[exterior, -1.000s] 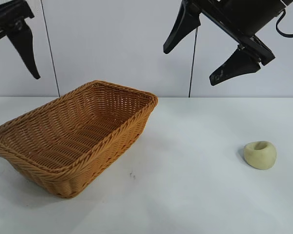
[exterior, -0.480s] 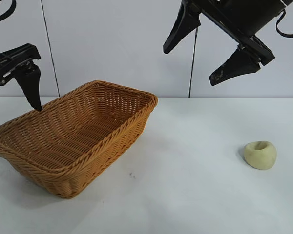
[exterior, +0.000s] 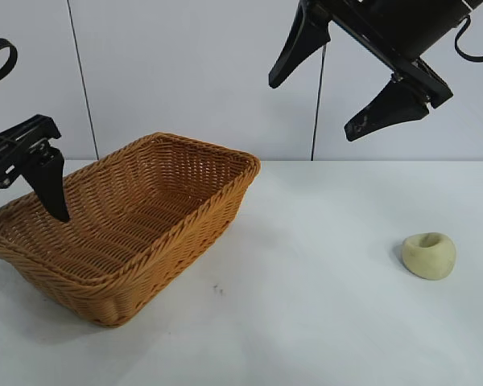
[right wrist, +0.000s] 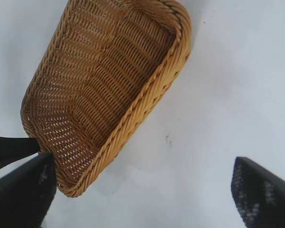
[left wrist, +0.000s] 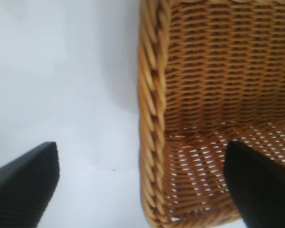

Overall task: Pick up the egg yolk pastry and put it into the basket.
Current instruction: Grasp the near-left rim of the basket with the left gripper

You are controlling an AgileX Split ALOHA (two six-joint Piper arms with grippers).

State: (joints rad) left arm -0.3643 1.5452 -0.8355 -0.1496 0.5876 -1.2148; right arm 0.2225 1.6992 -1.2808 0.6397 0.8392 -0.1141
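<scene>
Before me: smooth white matte tabletop point(exterior: 306, 322), one small dark speck on it. Behind it: pale grey-white panelled wall point(exterior: 193, 72), two thin dark vertical seams. Light even and diffuse; the shadows I see are soft.

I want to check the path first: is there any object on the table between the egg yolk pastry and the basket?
Nothing visible. The egg yolk pastry sits alone, and only bare white table lies between it and the basket, which is empty.

basket point(left wrist: 154, 118): far end in full view | left gripper point(exterior: 24, 173): one finger hidden
</scene>
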